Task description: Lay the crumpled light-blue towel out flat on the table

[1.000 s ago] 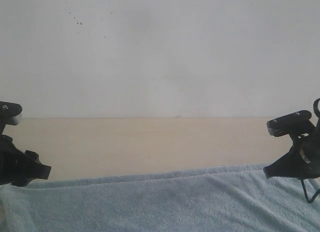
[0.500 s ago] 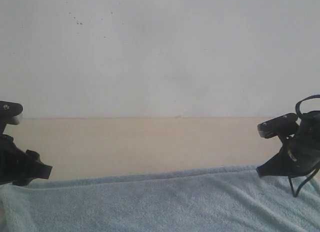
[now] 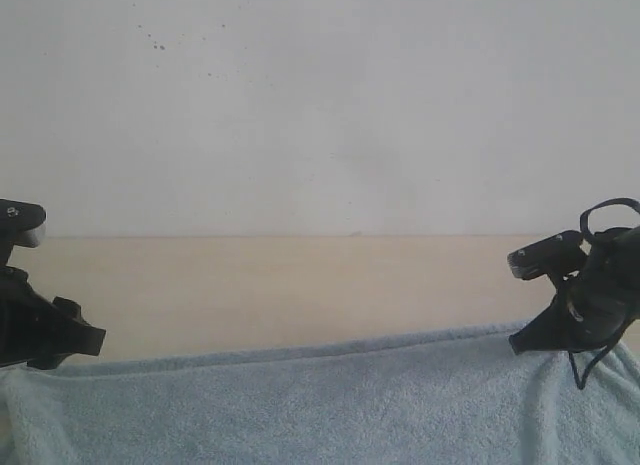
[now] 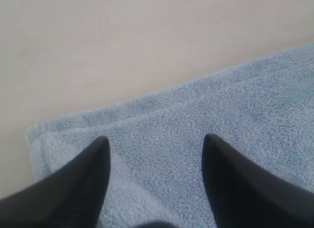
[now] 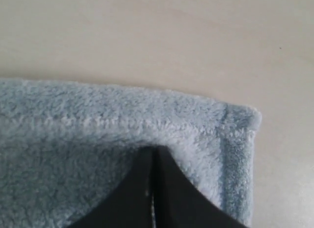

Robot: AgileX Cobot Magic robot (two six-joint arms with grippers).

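Exterior view: towel (image 3: 320, 405) lies on the bench (image 3: 300, 285); left claw (image 4: 157, 137) spread over its left corner (right claw (image 5: 152, 150) pressed together).

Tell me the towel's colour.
The towel is plain pale light blue, with no pattern. It shows best in the right wrist view.

Fluffy light-blue towel (image 3: 320, 405), spread nearly flat, on beige table (image 3: 300, 285)
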